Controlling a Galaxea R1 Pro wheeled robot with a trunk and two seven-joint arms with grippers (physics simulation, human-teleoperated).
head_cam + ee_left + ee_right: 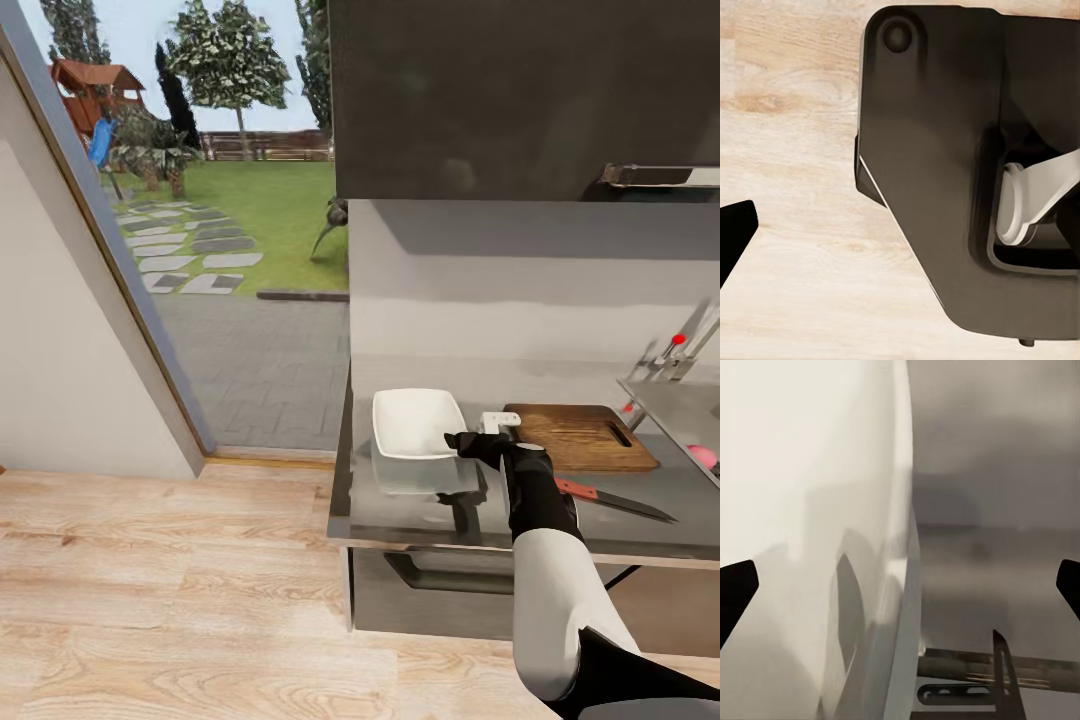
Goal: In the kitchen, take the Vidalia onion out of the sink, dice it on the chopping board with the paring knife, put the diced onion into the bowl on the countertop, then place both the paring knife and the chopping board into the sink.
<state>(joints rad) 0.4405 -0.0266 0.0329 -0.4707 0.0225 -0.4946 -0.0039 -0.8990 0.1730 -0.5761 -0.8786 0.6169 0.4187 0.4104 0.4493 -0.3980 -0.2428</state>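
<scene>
The white square bowl (415,425) sits on the grey countertop (400,515) near its left end. My right gripper (462,442) hovers at the bowl's right rim, open; in the right wrist view (900,592) the bowl's wall (810,510) is very close between the spread fingertips. The dark-brown chopping board (585,437) lies right of the bowl. In front of it lies the paring knife (615,500), partly hidden by my forearm. The pink Vidalia onion (705,457) peeks in at the right edge, in the sink (680,405). My left gripper (900,240) hangs open over the floor beside my base.
A chrome tap with red dots (685,350) stands behind the sink. Dark upper cabinets (520,100) hang over the counter. A glass door (240,220) on the left looks onto a garden. Wood floor (170,590) stretches left of the cabinets.
</scene>
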